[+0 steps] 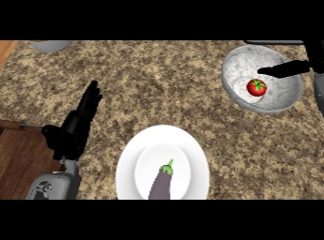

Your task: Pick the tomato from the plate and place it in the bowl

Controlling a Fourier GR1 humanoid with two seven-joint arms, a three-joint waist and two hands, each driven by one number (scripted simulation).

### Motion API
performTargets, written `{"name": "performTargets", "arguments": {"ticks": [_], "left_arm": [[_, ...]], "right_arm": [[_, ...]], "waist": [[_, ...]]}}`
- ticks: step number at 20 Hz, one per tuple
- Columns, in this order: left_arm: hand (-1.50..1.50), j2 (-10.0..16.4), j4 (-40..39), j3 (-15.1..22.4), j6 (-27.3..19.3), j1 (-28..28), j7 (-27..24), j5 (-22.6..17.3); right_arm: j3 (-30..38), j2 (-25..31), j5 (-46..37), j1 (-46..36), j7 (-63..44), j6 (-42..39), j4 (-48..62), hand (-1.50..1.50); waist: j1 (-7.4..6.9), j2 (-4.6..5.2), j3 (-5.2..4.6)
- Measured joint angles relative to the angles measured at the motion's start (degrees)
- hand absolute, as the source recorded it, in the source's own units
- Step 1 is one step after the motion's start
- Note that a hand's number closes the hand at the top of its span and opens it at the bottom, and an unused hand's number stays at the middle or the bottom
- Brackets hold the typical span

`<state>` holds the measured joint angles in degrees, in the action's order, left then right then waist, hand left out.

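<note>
Speckled stone counter (158,79). Right hand (289,69), fingers straight and empty, hangs over the bowl (244,61) by the far right edge; the tomato (257,87) lies inside it. Probably light, smooth, apt to roll: grip across its sides. Left hand (82,122) rests open, left edge.

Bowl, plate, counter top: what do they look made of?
Bowl: likely stone or speckled ceramic, matte; its wall is mottled grey-white.
Plate: probably glazed ceramic; plain white and smooth, though it could be plastic.
Counter: looks like granite; brown-beige fleck pattern, no clear gloss.
</note>
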<state>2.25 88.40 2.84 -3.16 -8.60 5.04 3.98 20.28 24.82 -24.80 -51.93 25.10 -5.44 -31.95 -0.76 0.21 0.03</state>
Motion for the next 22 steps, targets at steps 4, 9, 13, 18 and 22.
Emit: {"name": "performTargets", "arguments": {"ticks": [4, 9, 13, 18, 22], "left_arm": [[0.00, -0.1, -1.2, -0.6, -0.6, -0.8, -0.7, 0.3], [0.00, 0.3, -1.6, -1.1, 0.2, -0.1, -1.5, -0.3], [0.00, -0.1, -0.9, -0.5, -0.2, 0.5, -1.5, 0.5], [0.00, 0.0, -0.8, -0.8, 0.0, -0.5, -0.4, -0.1], [0.00, 0.2, 0.0, -1.0, 0.2, -0.9, 0.8, -0.2]], "right_arm": [[3.1, 3.2, 4.2, -0.7, -2.0, -4.9, 0.4, -1.50], [6.2, 6.4, 9.2, 1.3, -2.7, -11.5, 1.5, -1.50], [7.8, 9.6, 12.4, 2.9, -2.1, -17.5, 2.4, -1.50], [8.2, 12.6, 14.5, 5.6, 1.3, -24.3, 4.3, -1.50], [7.3, 13.8, 14.7, 7.8, 4.2, -26.2, 4.8, -1.50]], "waist": [[0.37, -0.10, -0.02], [0.48, -0.13, -0.03], [0.39, -0.11, -0.01], [0.32, -0.06, 0.00], [0.24, -0.05, -0.01]]}}
